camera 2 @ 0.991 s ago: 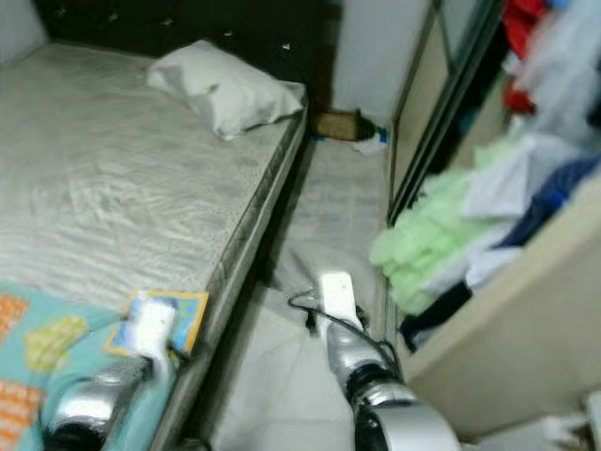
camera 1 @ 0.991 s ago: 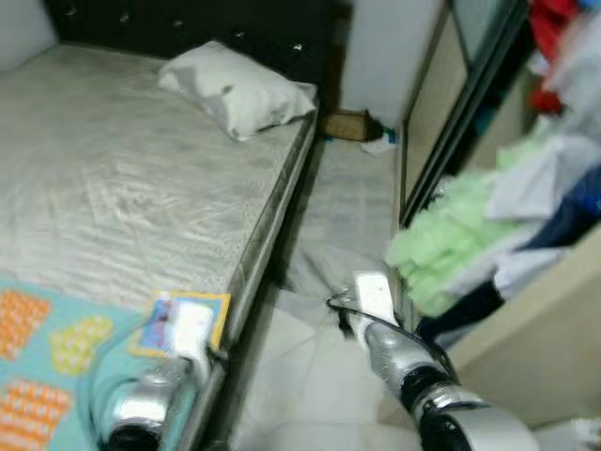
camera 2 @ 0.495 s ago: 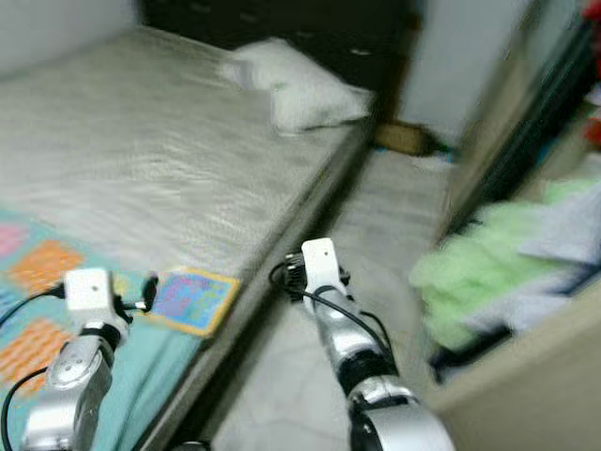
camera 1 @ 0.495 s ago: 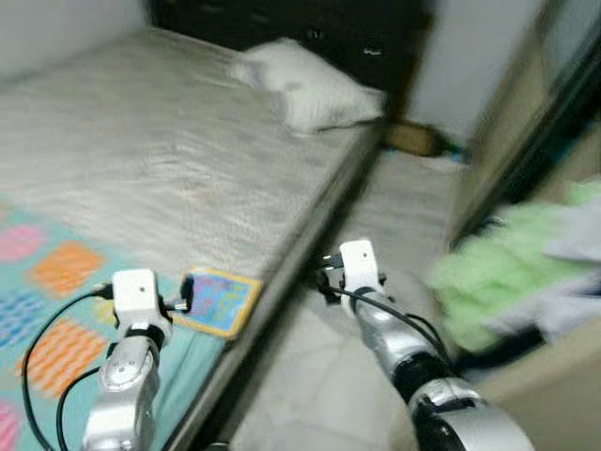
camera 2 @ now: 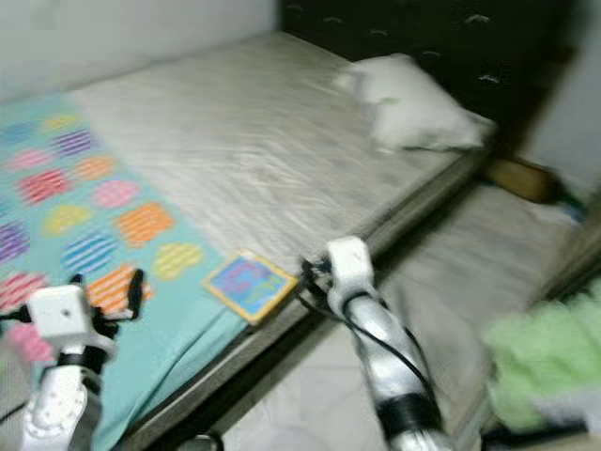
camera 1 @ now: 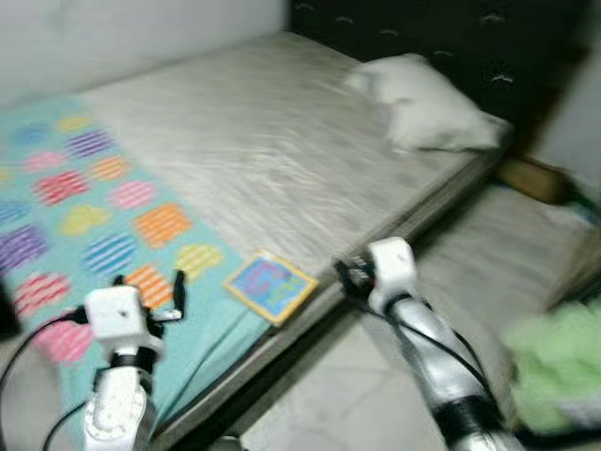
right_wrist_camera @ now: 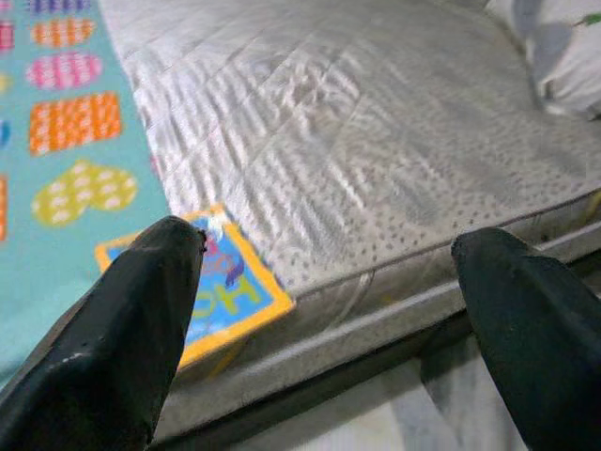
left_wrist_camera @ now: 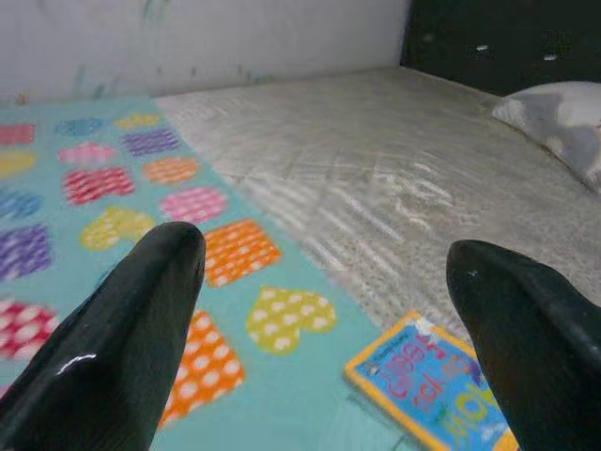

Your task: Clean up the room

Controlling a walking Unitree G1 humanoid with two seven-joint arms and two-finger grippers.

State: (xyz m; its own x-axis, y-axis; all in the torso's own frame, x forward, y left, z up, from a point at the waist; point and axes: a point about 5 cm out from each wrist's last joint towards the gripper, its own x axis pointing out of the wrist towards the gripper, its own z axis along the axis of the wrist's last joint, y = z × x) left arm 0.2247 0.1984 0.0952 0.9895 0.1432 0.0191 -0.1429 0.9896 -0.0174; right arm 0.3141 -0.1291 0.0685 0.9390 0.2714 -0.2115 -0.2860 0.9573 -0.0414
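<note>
A blue book with a yellow border (camera 1: 270,285) lies at the near edge of the bed, half on a teal blanket with coloured hearts (camera 1: 84,216). The bare grey mattress (camera 1: 254,141) carries a white pillow (camera 1: 427,113) at its far end. My left gripper (left_wrist_camera: 324,249) hovers open above the blanket, with the book (left_wrist_camera: 432,385) just ahead of it. Beside the bed edge my right gripper (right_wrist_camera: 327,240) is open and empty too, facing the book (right_wrist_camera: 221,282) from the floor side.
A dark headboard (camera 1: 441,28) closes the far end of the bed. On the floor strip to the right lie a pale sheet (camera 1: 512,244), a brown object (camera 1: 531,177) and a green heap of clothes (camera 1: 554,366). The picture is blurred.
The camera has swung left: the wardrobe and clothes slid out to the right and more of the blanket came into view. Both arms stay raised near the book.
</note>
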